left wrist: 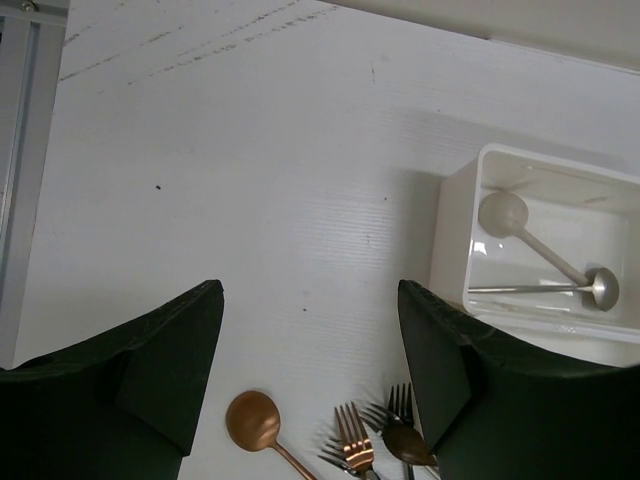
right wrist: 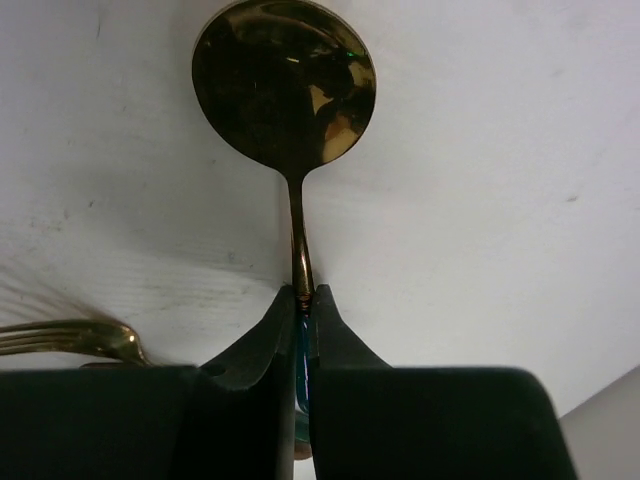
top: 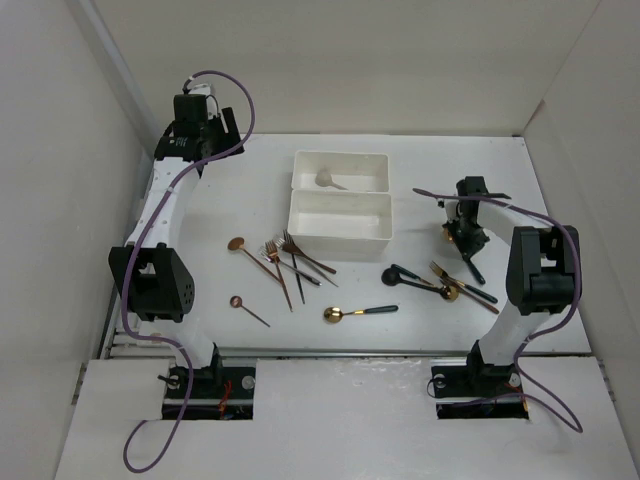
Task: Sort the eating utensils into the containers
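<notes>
The right gripper (right wrist: 305,300) is holding its jaws pressed together on the gold spoon (right wrist: 283,85), clamping it at the neck where the gold stem is meeting the dark green handle. The spoon's bowl is pointing away from the wrist camera, with the surface (right wrist: 480,200) lying close behind it; whether the bowl is touching the surface cannot be told. A gold fork (right wrist: 60,338) is showing at the left edge of the right wrist view, near the gripper. In the top view, the right gripper is standing to the right of the containers, and a black spoon (top: 390,277) is lying on the surface nearer the arm bases. The far tray (top: 372,160) and the near tray (top: 300,215) are sitting joined along their long sides at the middle of the surface. Two grey spoons (left wrist: 503,213) are lying inside the far tray. The left gripper (left wrist: 310,345) is holding its jaws wide apart, gripping nothing, above the bare surface to the left of the far tray. A copper spoon (left wrist: 253,420) and the copper forks (left wrist: 350,435) are lying on the surface below it, by the front left corner of the near tray. A small copper spoon (top: 236,301) and a second gold spoon (top: 345,313) are lying closer to the arm bases, well apart from the trays.
</notes>
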`<state>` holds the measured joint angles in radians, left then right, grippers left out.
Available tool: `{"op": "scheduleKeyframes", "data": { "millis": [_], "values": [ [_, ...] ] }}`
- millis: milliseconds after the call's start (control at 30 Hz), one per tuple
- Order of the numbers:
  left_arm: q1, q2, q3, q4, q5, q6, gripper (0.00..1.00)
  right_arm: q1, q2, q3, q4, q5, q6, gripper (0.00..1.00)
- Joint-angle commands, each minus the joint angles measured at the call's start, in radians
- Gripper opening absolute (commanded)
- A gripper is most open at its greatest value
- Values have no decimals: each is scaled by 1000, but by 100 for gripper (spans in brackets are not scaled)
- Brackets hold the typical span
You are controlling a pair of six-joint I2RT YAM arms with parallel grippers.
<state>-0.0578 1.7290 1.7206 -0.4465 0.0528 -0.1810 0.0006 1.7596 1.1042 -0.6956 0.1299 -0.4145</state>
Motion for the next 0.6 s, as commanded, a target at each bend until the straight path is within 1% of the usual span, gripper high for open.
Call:
{"op": "scheduleKeyframes", "data": {
  "millis": [0, 33, 67, 100, 167, 200, 233, 267, 300, 333, 400, 433, 467, 500, 567],
  "values": [
    [4, -59, -27, 9, 5, 8, 66, -7, -40, 115, 56, 60, 10, 0],
    [4, -49, -48, 0, 5, 17, 66, -7, -57, 152, 56, 60, 19, 0],
    [4, -49, -61, -9, 5, 6, 65, 28, -72, 192, 56, 83, 19, 0],
    [4, -49, -75, -9, 5, -9, 65, 56, -103, 268, 95, 102, 19, 0],
    [18, -49, -128, -20, 51, -50, 63, 123, -114, 336, 164, 172, -16, 0],
    [33, -49, -153, -20, 71, -96, 63, 195, -114, 400, 207, 184, -29, 0],
    [48, -49, -179, -20, 90, -119, 62, 232, -100, 436, 275, 185, -71, 0],
    [49, -60, -234, -20, 107, -139, 62, 268, -80, 469, 301, 185, -95, 0],
    [61, -72, -263, -20, 134, -155, 62, 338, -53, 505, 323, 175, -116, 0],
    [61, -72, -289, -20, 148, -167, 62, 372, -20, 576, 337, 175, -142, 0],
    [61, -97, -364, -29, 188, -178, 62, 432, 90, 646, 337, 175, -219, 0],
    [61, -97, -390, -29, 205, -178, 62, 487, 128, 704, 337, 166, -245, 0],
    [61, -109, -418, -40, 222, -178, 62, 513, 197, 726, 328, 166, -268, 0],
    [61, -109, -487, -40, 238, -178, 62, 538, 225, 740, 327, 177, -308, 0],
    [61, -135, -558, -40, 280, -192, 62, 591, 268, 740, 373, 177, -328, 0]
  ]
}}
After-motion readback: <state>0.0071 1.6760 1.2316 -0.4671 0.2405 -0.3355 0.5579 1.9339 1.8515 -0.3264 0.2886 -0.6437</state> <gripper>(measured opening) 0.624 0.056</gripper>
